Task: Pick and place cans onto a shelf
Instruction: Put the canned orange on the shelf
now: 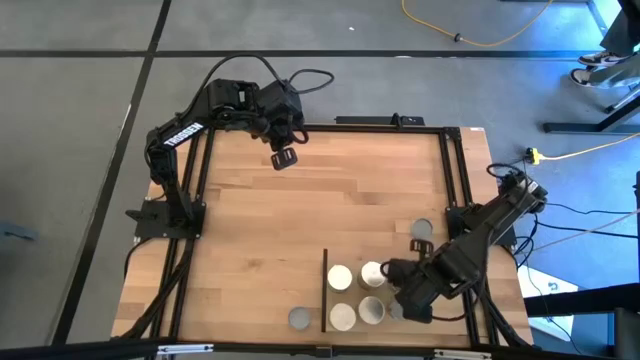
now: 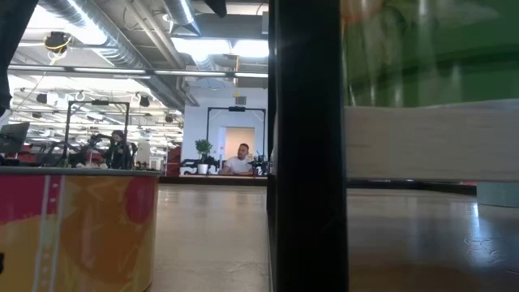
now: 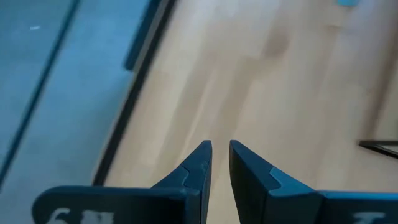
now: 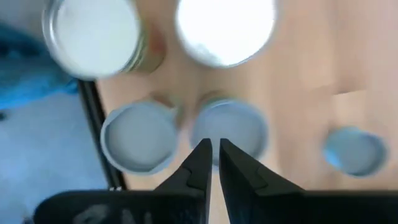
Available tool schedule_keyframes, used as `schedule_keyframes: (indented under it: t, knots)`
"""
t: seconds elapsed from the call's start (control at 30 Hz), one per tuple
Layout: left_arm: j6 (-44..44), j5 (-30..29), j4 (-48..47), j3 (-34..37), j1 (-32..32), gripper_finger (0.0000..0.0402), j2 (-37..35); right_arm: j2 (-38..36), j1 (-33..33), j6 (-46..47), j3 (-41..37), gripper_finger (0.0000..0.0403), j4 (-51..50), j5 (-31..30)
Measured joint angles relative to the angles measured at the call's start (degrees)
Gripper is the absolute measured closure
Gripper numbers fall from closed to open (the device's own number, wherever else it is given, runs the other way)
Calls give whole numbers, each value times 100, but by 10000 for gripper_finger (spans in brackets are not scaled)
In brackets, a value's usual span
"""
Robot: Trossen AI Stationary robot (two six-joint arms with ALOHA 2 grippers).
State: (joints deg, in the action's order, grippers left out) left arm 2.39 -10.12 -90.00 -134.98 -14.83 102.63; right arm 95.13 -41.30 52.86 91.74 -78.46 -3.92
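Several small round cans stand on the shelf [image 1: 400,235], right of its black strip [image 1: 325,290]. Two white tops [image 1: 340,277] [image 1: 343,316] are by the strip and two more [image 1: 372,272] [image 1: 372,310] beside them. A grey top [image 1: 421,229] is farther back. One can [image 1: 299,318] stands on the table left of the strip; its red side [image 2: 81,227] shows in the low view. My right gripper [image 1: 393,270] [image 4: 215,146] is shut, its tips over a grey-looking can top [image 4: 229,127]. My left gripper [image 1: 285,158] [image 3: 221,149] is part open and empty above the far left. My right gripper's shut fingertips [image 4: 202,155] stand in front of the near rim of the can top [image 4: 231,118], coming from the table's right and slanting down. They do not touch it. The can stands upright on the shelf.
Black frame rails run along the table's edges [image 1: 195,200] [image 4: 93,124]. My right arm [image 1: 470,235] covers part of the shelf's right end. The table's middle and left [image 1: 260,240] are bare wood. People sit in the room beyond [image 2: 239,162].
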Motion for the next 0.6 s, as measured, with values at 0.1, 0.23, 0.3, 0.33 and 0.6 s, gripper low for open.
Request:
schedule_keyframes:
  t: [0.1, 0.23, 0.3, 0.33, 0.6]
  knots:
    - [-194, 558, 0, 0, 4, 352, 0, -4, 2, 326, 504, 369, -585, -493]
    - [-425, 1371, 0, 0, 105, 352, 0, -13, 31, 1034, 867, 369, -1194, -828]
    - [-419, 1763, 0, 0, 206, 352, 0, -81, 62, 1231, 833, 369, -1108, -839]
    - [-424, 1959, -2, 0, 279, 352, 0, -104, 69, 1337, 817, 369, -1135, -840]
    - [-294, 2483, 5, 667, 1338, 352, -37, -215, 133, 1583, 809, 369, -1152, -1496]
